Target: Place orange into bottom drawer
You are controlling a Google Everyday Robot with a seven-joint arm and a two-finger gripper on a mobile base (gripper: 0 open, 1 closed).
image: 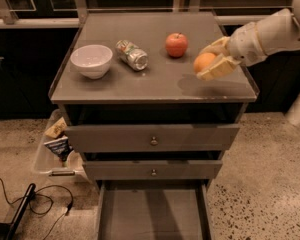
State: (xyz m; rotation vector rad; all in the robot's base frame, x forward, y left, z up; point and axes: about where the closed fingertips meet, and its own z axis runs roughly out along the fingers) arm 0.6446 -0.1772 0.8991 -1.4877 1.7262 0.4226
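The orange (pixel 203 62) is held between the fingers of my gripper (pixel 211 60), a little above the right part of the cabinet top (pixel 155 79); its shadow lies on the surface below. The arm comes in from the right edge. The bottom drawer (pixel 152 213) stands pulled out at the bottom of the view, a wide grey tray with nothing in it. It lies well below and to the left of the gripper.
On the cabinet top stand a white bowl (pixel 91 60), a tipped can (pixel 132 55) and a red apple (pixel 176 44). Two upper drawers with round knobs (pixel 153 141) are slightly open. A plastic bin with snack bags (pixel 55 144) and cables (pixel 35 204) lie on the floor at the left.
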